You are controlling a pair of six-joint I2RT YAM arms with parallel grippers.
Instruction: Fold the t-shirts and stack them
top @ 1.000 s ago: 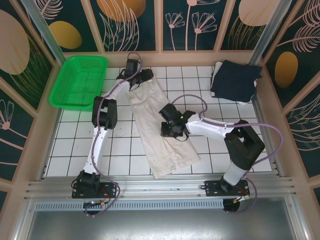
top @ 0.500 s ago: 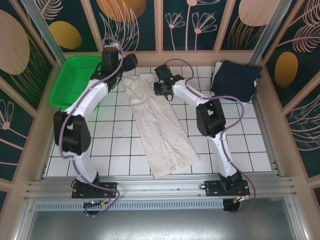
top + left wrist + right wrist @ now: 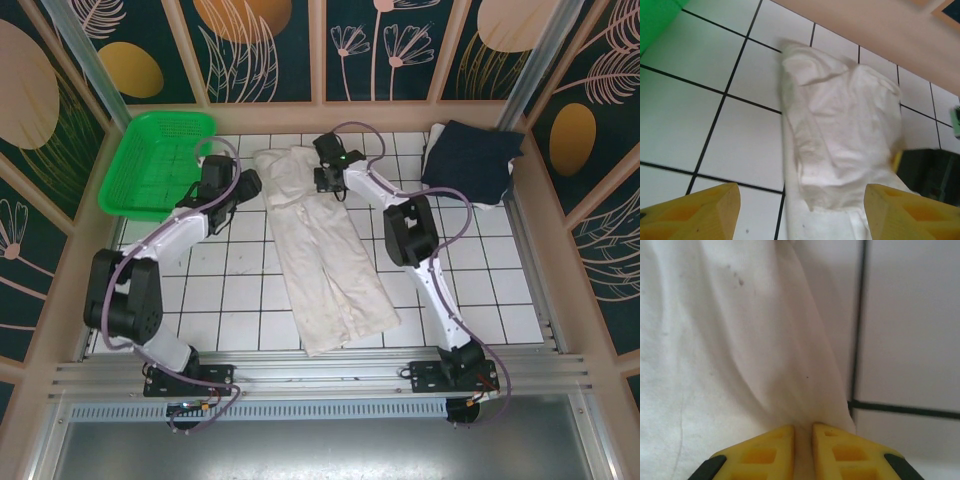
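Note:
The cream t-shirt lies as a long narrow strip, running from the back of the table down to the front edge. My right gripper sits at the strip's upper right edge. In the right wrist view it is shut on a fold of the cream cloth. My left gripper hovers just left of the strip's top end. Its yellow fingers stand wide open with the cream t-shirt showing between them. The navy t-shirt lies folded at the back right corner.
A bright green mesh basket sits at the back left, close behind my left arm; its corner shows in the left wrist view. A wooden wall borders the back of the white tiled table.
My left gripper has drawn back from the far wall by the basket to the shirt's upper left side. My right gripper moved from mid-shirt to the upper right edge and has stayed there.

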